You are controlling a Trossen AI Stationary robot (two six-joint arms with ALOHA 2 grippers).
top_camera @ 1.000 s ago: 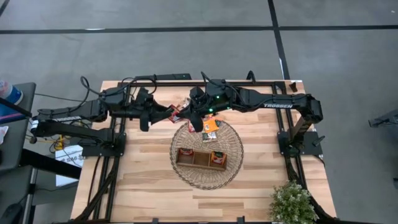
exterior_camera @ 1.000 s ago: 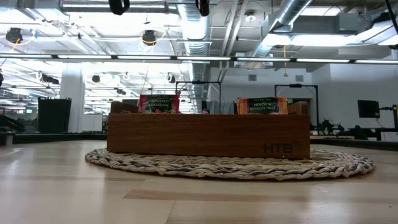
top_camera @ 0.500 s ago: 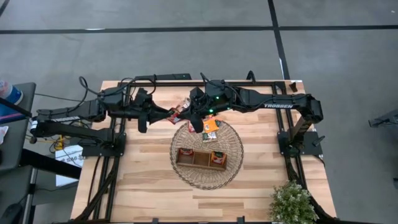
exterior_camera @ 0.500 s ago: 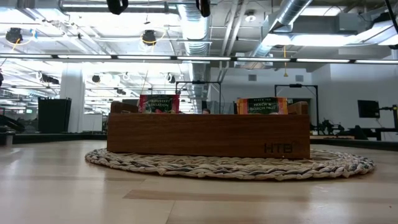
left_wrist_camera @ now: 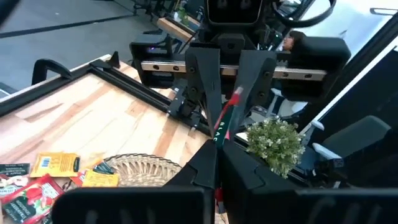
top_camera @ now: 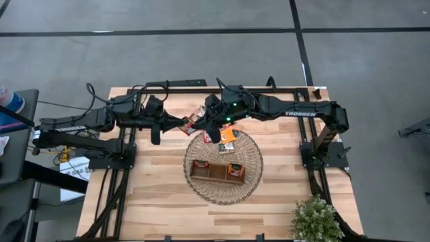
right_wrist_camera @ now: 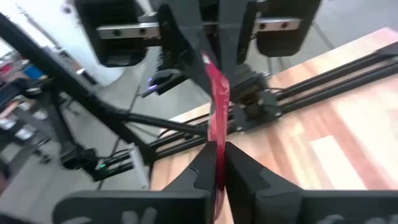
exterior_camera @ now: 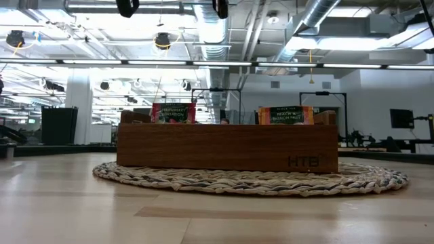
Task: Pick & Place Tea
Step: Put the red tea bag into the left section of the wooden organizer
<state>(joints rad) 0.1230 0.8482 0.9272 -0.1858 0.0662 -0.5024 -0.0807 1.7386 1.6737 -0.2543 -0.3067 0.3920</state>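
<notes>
Red is what I am seeing first from above: a red tea sachet [top_camera: 195,121] hanging just beyond the far rim of the wicker basket [top_camera: 250,176], pinched between both arms at once. I am watching the left gripper [top_camera: 185,124] reaching in from the basket's left, and the right gripper [top_camera: 205,122] meeting it from the right, both above the wooden table [top_camera: 158,175]. More sachets [top_camera: 227,138] are lying on the far part of the basket, and the wooden tray [top_camera: 216,171] is sitting at its centre with sachets in its two end compartments. At table height, I am looking at the tray [exterior_camera: 226,146] side-on upon the basket [exterior_camera: 251,179], with two sachets standing upright above its wall: one [exterior_camera: 169,112] toward the left end, one [exterior_camera: 285,114] toward the right; only dark parts of both grippers show at the top edge of this picture. Through the left wrist camera, I am seeing its own fingers [left_wrist_camera: 202,167] pressed together on the sachet's [left_wrist_camera: 225,122] edge, with the other arm's fingers clamping it from the far side, and loose sachets [left_wrist_camera: 55,164] lying by the basket rim [left_wrist_camera: 140,165]. Through the right wrist camera, its fingers [right_wrist_camera: 208,163] are likewise squeezed onto the red sachet [right_wrist_camera: 217,102], with the opposite gripper holding the far end.
</notes>
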